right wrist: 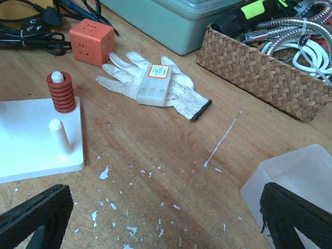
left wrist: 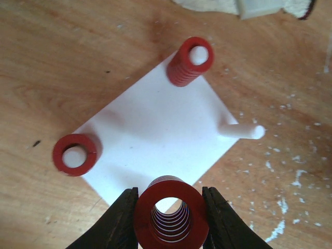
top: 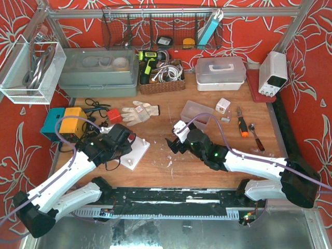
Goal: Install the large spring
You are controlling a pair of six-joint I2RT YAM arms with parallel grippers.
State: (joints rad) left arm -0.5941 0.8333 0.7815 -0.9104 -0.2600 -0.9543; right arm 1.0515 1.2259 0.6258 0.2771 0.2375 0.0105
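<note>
Wooden counter (right wrist: 155,140); frame's bottom edge cuts off left pincer (left wrist: 170,207) clamping large red coil spring (left wrist: 171,190); right pincer (right wrist: 166,218) gapes wide, empty

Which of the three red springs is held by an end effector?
The spring clamped in the left end effector at the white plate's near corner; the other two springs sit around pegs.

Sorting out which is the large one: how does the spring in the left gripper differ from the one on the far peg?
The held spring looks wider than the far-peg spring. The held spring's bore is empty; a white peg fills the far-peg spring's. The left gripper clamps the held spring; nothing grips the far-peg spring. Both are red.
</note>
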